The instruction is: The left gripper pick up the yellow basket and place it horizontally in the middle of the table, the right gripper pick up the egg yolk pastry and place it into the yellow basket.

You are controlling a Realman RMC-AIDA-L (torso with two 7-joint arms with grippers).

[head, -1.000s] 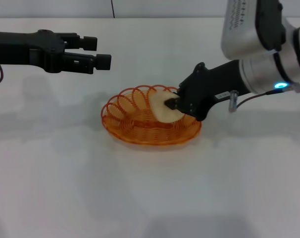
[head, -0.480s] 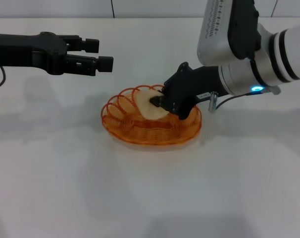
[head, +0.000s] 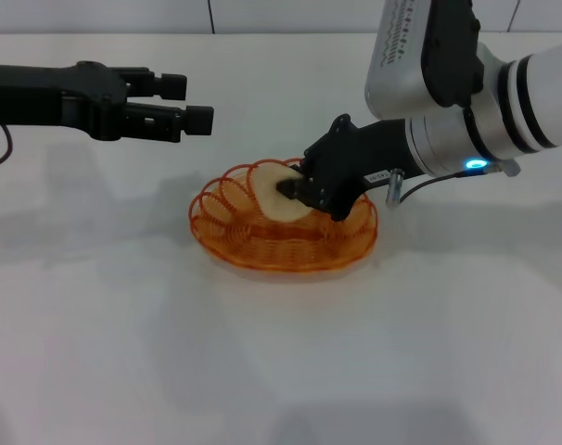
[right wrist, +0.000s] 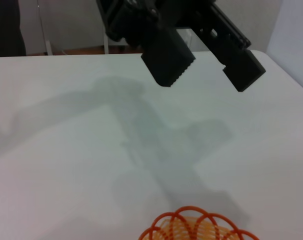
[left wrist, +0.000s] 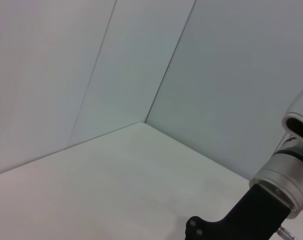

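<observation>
The yellow basket [head: 281, 232], an oval orange wire basket, lies flat on the white table [head: 262, 371] near its middle. My right gripper [head: 292, 190] is shut on the egg yolk pastry [head: 274, 197], a pale round bun, and holds it inside the basket just above the base. My left gripper [head: 193, 102] is open and empty, held above the table to the basket's far left. In the right wrist view the left gripper [right wrist: 206, 65] shows open, and the basket's rim [right wrist: 196, 227] shows at the lower edge.
The right arm's white segment with a blue light [head: 476, 167] reaches in from the right. In the left wrist view the right arm [left wrist: 271, 200] shows before the grey back walls [left wrist: 141, 60].
My right gripper has carried the pastry left and slightly down, deeper over the basket's middle; most of that move came earlier. The left gripper has barely moved.
</observation>
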